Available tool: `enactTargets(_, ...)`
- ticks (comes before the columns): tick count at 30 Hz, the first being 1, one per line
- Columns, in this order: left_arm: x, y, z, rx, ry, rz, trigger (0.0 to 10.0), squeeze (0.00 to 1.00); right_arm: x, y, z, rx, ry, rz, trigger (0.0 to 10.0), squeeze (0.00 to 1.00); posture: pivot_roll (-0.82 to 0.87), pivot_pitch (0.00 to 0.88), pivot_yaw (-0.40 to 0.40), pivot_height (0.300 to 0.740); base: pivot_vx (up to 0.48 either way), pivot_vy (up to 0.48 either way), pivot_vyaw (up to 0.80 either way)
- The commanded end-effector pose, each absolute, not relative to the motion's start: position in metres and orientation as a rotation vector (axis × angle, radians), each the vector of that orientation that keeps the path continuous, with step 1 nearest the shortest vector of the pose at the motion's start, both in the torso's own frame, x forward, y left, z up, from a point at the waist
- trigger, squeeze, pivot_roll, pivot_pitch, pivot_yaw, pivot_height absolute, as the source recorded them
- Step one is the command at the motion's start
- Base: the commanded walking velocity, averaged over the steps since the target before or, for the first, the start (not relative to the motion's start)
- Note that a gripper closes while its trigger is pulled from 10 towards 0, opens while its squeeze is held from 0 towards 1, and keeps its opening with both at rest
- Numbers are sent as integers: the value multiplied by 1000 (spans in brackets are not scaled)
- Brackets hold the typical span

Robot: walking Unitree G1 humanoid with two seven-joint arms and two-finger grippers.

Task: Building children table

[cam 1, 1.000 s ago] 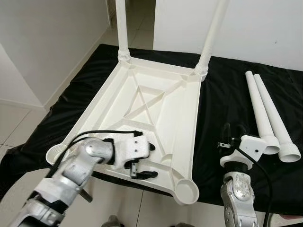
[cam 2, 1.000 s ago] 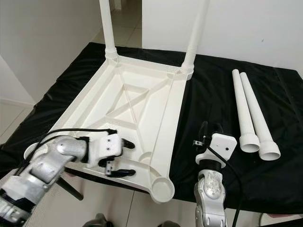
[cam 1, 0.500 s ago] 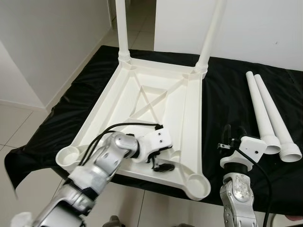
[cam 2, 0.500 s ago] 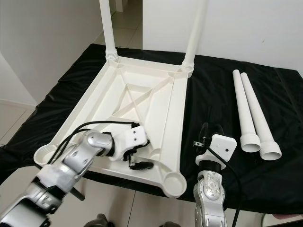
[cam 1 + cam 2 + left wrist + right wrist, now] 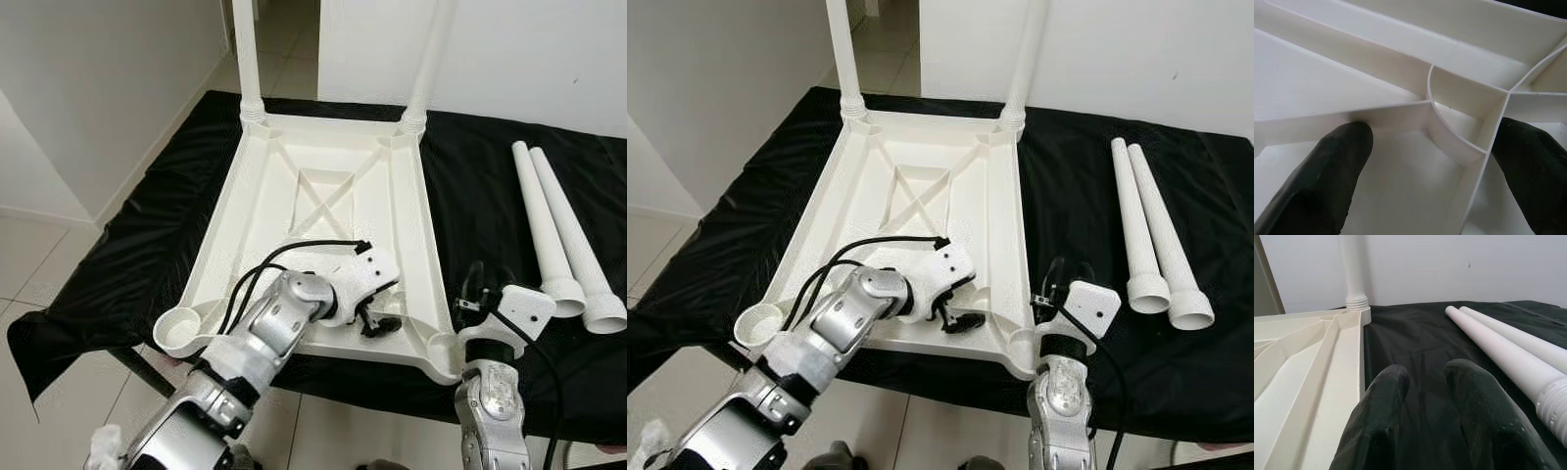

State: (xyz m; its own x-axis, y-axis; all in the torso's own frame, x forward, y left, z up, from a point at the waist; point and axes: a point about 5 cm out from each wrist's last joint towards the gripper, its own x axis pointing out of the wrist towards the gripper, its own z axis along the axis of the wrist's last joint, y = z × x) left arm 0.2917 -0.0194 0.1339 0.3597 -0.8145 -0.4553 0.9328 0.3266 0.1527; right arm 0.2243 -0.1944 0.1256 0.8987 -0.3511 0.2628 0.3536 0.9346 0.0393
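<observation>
Gripping: left gripper (image 5: 377, 315) has its fingers (image 5: 1332, 171) spread astride ribs inside the tabletop's (image 5: 333, 211) near-right corner; whether it actually clamps a rib I cannot tell.
Tabletop: lies upside down on the black cloth (image 5: 147, 215), ribbed underside up, near edge close to the cloth's front.
Fitted legs: two legs (image 5: 247, 54) stand screwed into the tabletop's far corners.
Empty sockets: one socket (image 5: 181, 331) at the tabletop's near-left corner, another at its near-right.
Loose legs: two loose legs (image 5: 549, 230) lie side by side on the cloth, right of the tabletop, threaded collars nearest the robot.
Right gripper: right gripper (image 5: 477, 284) hovers just beside the tabletop's near-right corner, fingers nearly closed, empty.
Handling: tabletop looks like light, stiff, smooth plastic; likely slides easily on the cloth. Ribs and rim give the surest hold. Loose legs may roll; best grasped near the collar.
</observation>
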Motion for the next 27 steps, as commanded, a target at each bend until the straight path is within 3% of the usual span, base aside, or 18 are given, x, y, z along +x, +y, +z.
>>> enactTargets(1, 299, -14, 140, 446, 283, -1082, 10000, 0, 224, -200, 131, -12, -293, -385, 10000, 0, -1, 28, 48, 740, 0, 0, 0)
enactTargets(13, 281, -12, 188, 178, -67, -1241, 10000, 0, 232, -230, 142, -63, -330, -453, 10000, 0, 7, 15, 25, 740, 0, 0, 0)
enactTargets(20, 281, -10, 191, 153, -94, -1250, 10000, 12, 237, -239, 145, -63, -335, -474, 10000, 0, 3, 11, 19, 740, 0, 0, 0)
enactTargets(27, 306, 4, 201, 78, -178, -1019, 10000, 0, 247, -248, 156, -108, -350, -486, 10000, 0, -25, 0, 14, 740, 0, 0, 0)
